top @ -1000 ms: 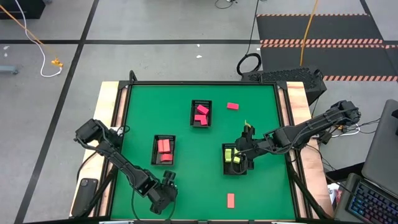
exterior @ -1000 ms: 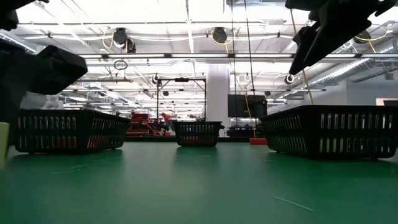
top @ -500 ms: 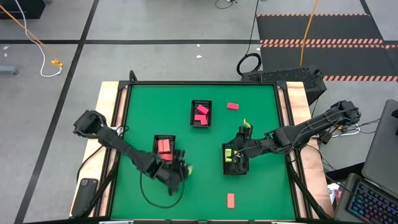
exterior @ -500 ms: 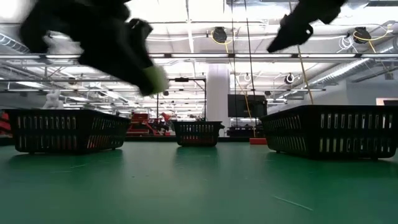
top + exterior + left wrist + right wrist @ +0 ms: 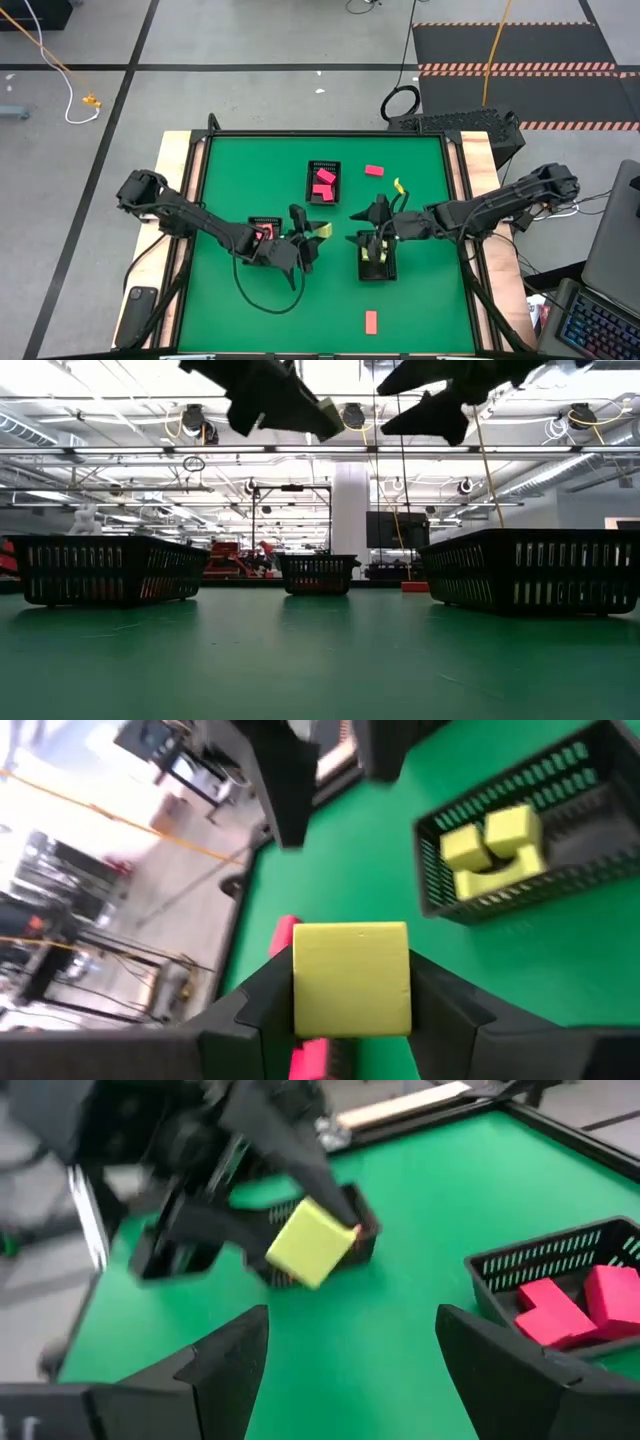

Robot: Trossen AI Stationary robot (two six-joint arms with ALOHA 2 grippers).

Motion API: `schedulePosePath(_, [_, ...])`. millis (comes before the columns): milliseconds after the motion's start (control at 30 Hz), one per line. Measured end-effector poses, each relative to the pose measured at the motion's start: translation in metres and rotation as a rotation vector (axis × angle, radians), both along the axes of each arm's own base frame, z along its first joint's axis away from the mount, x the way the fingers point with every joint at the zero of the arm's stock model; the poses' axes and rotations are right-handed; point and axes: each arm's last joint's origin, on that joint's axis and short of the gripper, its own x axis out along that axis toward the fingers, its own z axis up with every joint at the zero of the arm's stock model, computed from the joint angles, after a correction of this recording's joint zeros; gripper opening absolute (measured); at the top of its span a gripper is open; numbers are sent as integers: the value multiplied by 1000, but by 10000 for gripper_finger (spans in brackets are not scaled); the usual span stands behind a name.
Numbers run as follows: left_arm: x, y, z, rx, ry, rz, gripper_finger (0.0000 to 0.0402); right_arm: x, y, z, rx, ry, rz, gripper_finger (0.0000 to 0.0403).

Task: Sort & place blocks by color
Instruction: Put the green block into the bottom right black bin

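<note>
My left gripper [image 5: 316, 233] hovers between the left tray [image 5: 251, 222] and the right tray [image 5: 361, 270], shut on a pale yellow cube [image 5: 350, 980]. That cube also shows in the high view [image 5: 323, 230], the low view [image 5: 328, 408] and the right wrist view [image 5: 312, 1242]. My right gripper [image 5: 350, 1380] is open, above the far edge of the right tray [image 5: 560, 885], which holds yellow blocks [image 5: 495, 840]. Pink-red blocks [image 5: 565, 1308] lie in the far tray [image 5: 311, 190]. Red blocks [image 5: 263, 232] lie in the left tray. My left gripper pinches the pale yellow cube between its two fingers [image 5: 255, 1005], one on each of two opposite side faces [image 5: 300, 982]. The fingers reach out from the table's left. The cube is lifted clear, high above the table.
A pink-red block [image 5: 374, 170] lies loose near the table's far edge and a salmon bar [image 5: 371, 321] near the near edge. A red block [image 5: 285, 932] shows behind the held cube. Bare green mat [image 5: 430, 310] lies around the three trays.
My left gripper has swung from the table's near edge up and toward the far right, to the gap between the left and right trays, carrying the yellow cube lifted clear of the mat. My right gripper has drawn back from over the right tray toward the far edge.
</note>
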Motion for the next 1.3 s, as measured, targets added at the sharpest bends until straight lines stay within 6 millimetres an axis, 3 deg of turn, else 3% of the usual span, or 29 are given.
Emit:
schedulePosePath(300, [7,10,8,95,-32,0,139,4,-22,-6,233,-200,6,281])
schedulePosePath(500, [10,19,9,100,-38,20,162,7,-28,-8,244,-221,-24,281])
schedulePosePath(800, [12,22,11,80,-62,11,138,23,-32,-21,286,-244,-4,281])
schedulePosePath(1000, [12,22,11,90,-52,5,177,29,-38,-25,279,-280,-22,281])
schedulePosePath(1300, [12,22,11,86,-54,6,136,32,-42,-28,281,-280,-36,281])
